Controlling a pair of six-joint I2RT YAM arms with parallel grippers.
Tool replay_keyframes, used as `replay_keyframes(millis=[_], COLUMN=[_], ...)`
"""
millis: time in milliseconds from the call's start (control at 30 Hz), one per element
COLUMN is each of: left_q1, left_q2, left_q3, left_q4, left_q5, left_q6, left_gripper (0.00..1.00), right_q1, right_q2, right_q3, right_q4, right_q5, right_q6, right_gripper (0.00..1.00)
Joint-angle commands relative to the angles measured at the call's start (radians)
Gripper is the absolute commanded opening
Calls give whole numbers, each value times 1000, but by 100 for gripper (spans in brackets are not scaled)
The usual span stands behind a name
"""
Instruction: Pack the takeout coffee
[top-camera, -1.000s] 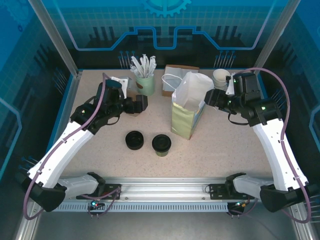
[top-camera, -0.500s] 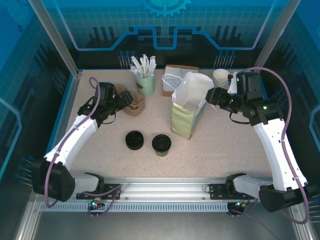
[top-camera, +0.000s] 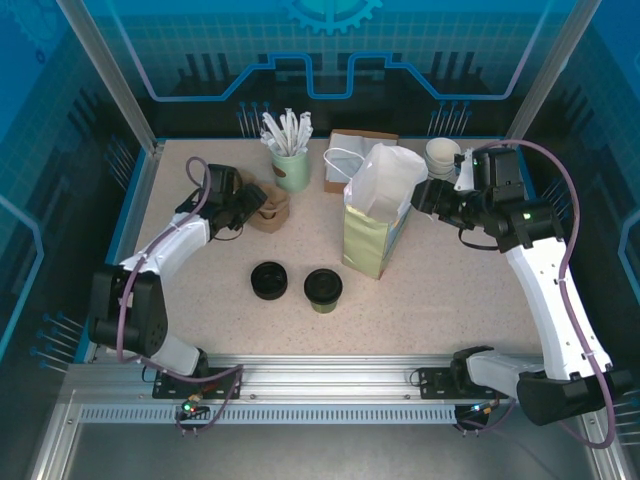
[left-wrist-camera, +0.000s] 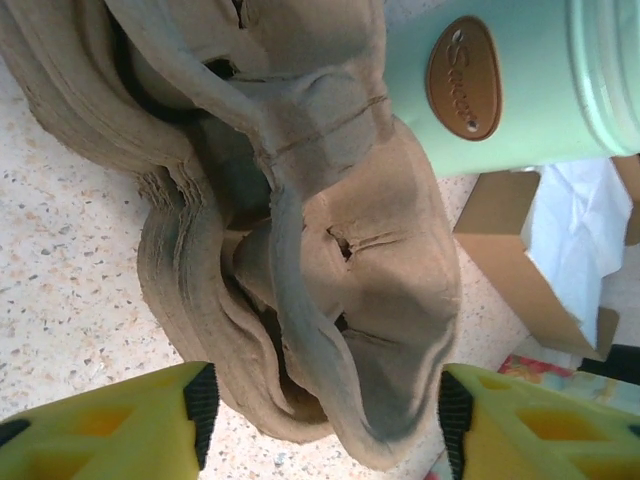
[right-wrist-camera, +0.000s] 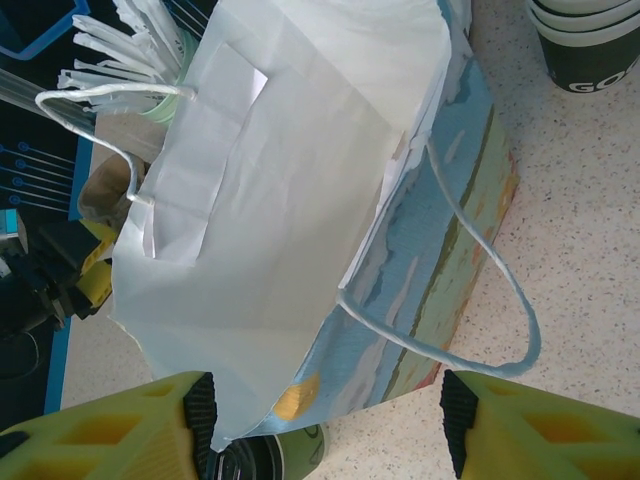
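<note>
In the top view the takeout coffee (top-camera: 323, 288) stands upright on the table (top-camera: 450, 300), low in the middle of the frame. It is just right of a squat stack of black lids (top-camera: 269, 280) and just below and left of the paper bag (top-camera: 378, 215). It is well apart from both grippers, and no finger touches it.

The left gripper (top-camera: 250, 206) sits in the upper left of that view, against a stack of brown pulp cup carriers (top-camera: 270, 208). In the left wrist view its yellow fingers (left-wrist-camera: 110, 430) take the two bottom corners with a lobe of the carrier stack between them. The black pads are right at the pulp on both sides, but I cannot tell whether they press it or only flank it. A mint-green holder (left-wrist-camera: 500, 90) is in the upper right of that view.

The right gripper (top-camera: 420, 195) is in the upper right of the top view, at the bag's top edge. Its fingers (right-wrist-camera: 540, 430) stand spread in the bottom corners of the right wrist view, with nothing clenched between them. The bag's white inside and printed side lie beyond them. The coffee's black lid shows at the bottom edge, just right of the finger in the bottom-left corner.
</note>
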Motion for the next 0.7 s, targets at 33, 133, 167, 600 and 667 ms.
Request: replay_keyframes(millis=[33,133,167,600,667], left_q1=[9,11,10,15,18], left_q2=[34,47,47,-3,-22], left_q3=[22,20,17,-32,-41], left_q4=[52,65,70,149,159], left_q5=[31,29,29,38,37], left_q6=[-25,-36,-42,-110,-117], left_gripper=[51,41,37,8,6], right_q1=[-24,-28,-30,-43,-43], right_q2=[-6,-7,-6,-7,-6], right_q3=[-9,-13,-14,-19,-16], right_q4=[14,14,13,14,14], right_q5=[-33,-37,-39,-51,-51], right_q6=[-12,-13,-13,-17,-18], right_gripper=[63,63,63,63,63])
